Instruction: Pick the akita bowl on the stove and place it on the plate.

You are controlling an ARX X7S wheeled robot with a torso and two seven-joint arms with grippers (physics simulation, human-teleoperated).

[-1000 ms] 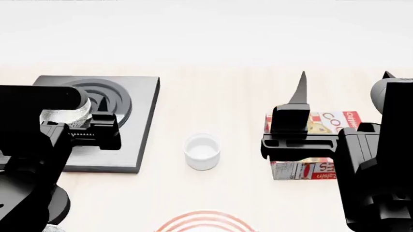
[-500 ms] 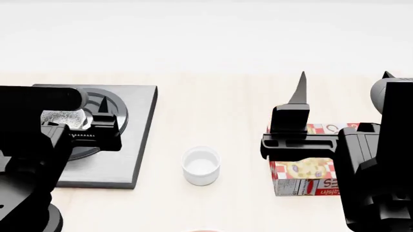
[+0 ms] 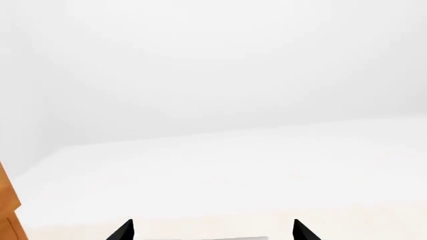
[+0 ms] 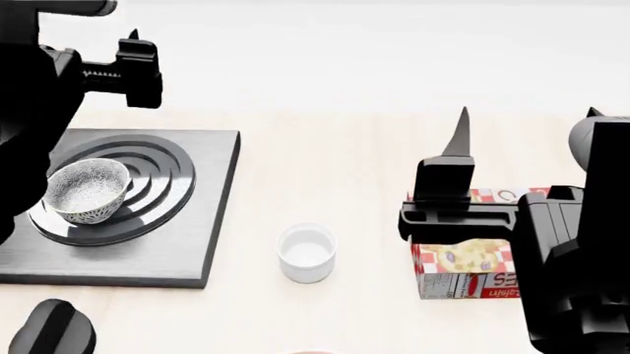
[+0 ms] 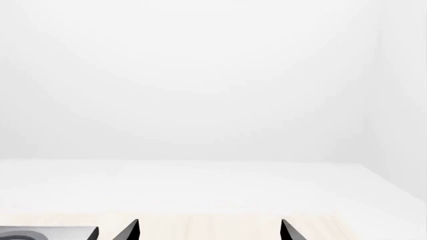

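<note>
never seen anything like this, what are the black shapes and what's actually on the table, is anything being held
These are simulator renders of a two-armed robot. The black shapes are its arms. The head view looks down from its head: the left gripper is raised at the upper left, the right gripper hangs over a red and white box. The other two pictures come from cameras near each gripper; they show mostly blank white background and two dark fingertips standing apart, so both grippers are open and hold nothing.

On the pale table lies a dark stove with a speckled akita bowl on its burner rings, and beside it a small white cup. The plate barely shows.
</note>
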